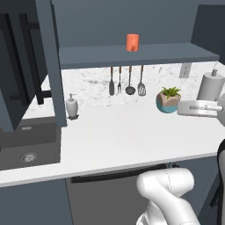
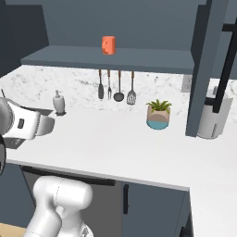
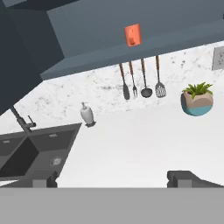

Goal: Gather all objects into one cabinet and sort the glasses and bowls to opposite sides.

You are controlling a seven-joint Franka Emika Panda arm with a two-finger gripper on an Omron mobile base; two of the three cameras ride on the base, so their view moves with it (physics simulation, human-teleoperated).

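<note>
Orange cup (image 3: pixel 133 35), upright on the cabinet (image 1: pixel 132 55) shelf well above and beyond the gripper (image 3: pixel 113 178), whose jaws stood wide and empty; probably light, rigid, smooth; best held across its sides.

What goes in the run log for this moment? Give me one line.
gripper: open, holding nothing, above the counter | orange cup: upright on open cabinet shelf | cabinet door: open
</note>
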